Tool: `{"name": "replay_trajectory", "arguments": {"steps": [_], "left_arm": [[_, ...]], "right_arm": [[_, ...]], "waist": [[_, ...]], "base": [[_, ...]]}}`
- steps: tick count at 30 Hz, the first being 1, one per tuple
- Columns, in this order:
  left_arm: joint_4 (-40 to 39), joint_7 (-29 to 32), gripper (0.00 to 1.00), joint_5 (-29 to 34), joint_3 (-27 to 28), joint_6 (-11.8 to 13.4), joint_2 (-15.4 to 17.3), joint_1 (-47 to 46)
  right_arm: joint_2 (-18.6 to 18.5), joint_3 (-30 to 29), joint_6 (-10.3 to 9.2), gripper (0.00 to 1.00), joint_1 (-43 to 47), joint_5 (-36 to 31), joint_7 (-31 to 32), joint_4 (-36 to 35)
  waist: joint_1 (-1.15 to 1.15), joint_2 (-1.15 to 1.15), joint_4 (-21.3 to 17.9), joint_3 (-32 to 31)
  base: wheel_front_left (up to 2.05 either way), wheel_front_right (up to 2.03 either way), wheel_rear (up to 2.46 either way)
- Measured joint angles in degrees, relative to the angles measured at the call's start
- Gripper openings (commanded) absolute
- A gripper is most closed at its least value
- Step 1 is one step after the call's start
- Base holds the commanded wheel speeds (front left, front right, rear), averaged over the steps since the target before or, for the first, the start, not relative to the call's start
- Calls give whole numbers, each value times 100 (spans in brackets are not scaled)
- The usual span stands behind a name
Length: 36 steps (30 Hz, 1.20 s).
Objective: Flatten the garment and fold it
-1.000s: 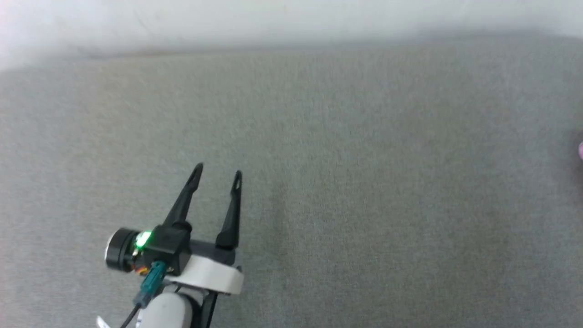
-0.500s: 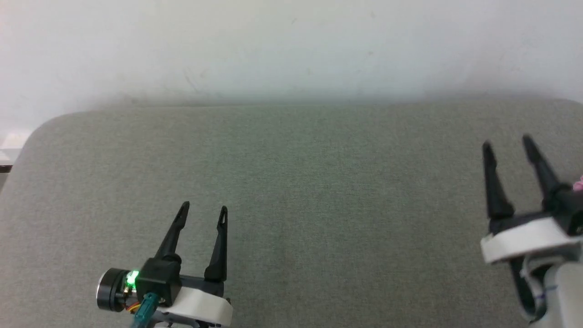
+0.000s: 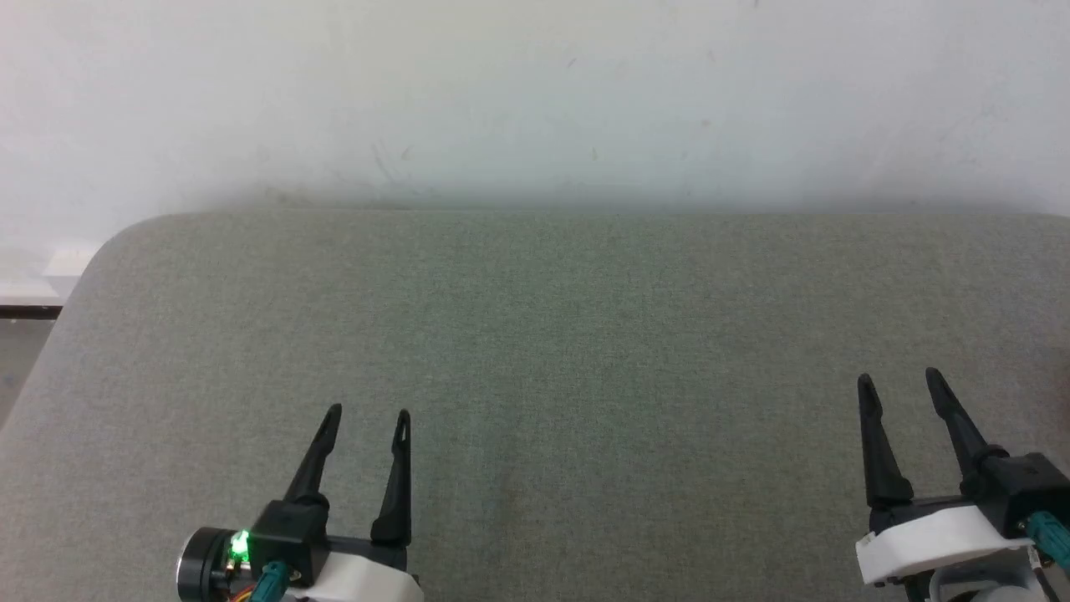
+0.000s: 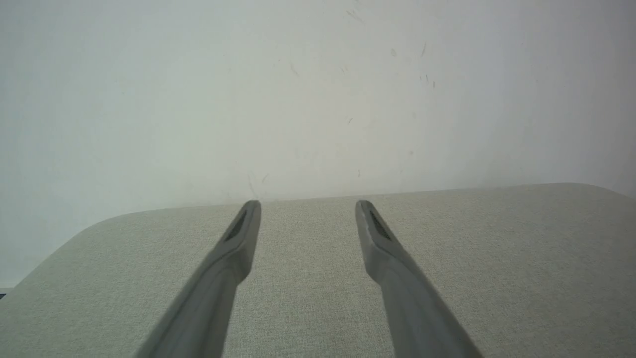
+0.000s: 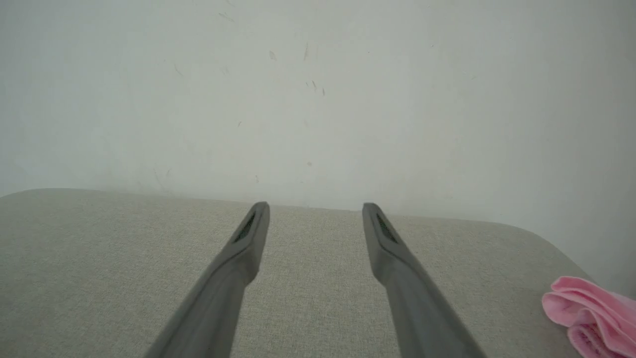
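A bunched edge of the pink garment (image 5: 591, 311) lies on the grey cushioned surface (image 5: 99, 258) at the lower right of the right wrist view, well to the right of my right gripper (image 5: 315, 211), whose fingers stand apart with nothing between them. In the head view my right gripper (image 3: 899, 383) hovers low at the right and my left gripper (image 3: 368, 415) low at the left, both open and empty over the grey surface (image 3: 543, 334). Bare grey fabric lies between the fingers of the left gripper (image 4: 308, 209) in its own wrist view.
A white wall (image 3: 535, 92) rises directly behind the surface's far edge. The surface's rounded left corner (image 3: 109, 242) drops off to a strip of floor (image 3: 21, 351) at the left.
The head camera has tilted up, bringing the wall and the far edge into view. My right gripper has come into the picture. Both grippers stay open.
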Motion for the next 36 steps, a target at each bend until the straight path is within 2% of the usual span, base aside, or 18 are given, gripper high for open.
{"name": "replay_trajectory", "arguments": {"steps": [9, 10, 36], "left_arm": [[57, 0, 100, -14, -10, -1, -35, 29], [57, 0, 0, -15, -13, -2, -36, 29], [48, 220, 0, 14, 75, -3, -45, 22]], "right_arm": [[8, 73, 0, 100, 46, 56, -9, 16], [8, 75, 0, 0, 47, 64, -9, 21], [2, 131, 1, 0, 45, 48, 210, -21]], "waist": [[0, -1, 68, 37], [0, -1, 70, 41], [1, -1, 71, 39]], "base": [[0, 0, 0], [0, 0, 0], [0, 0, 0]]}}
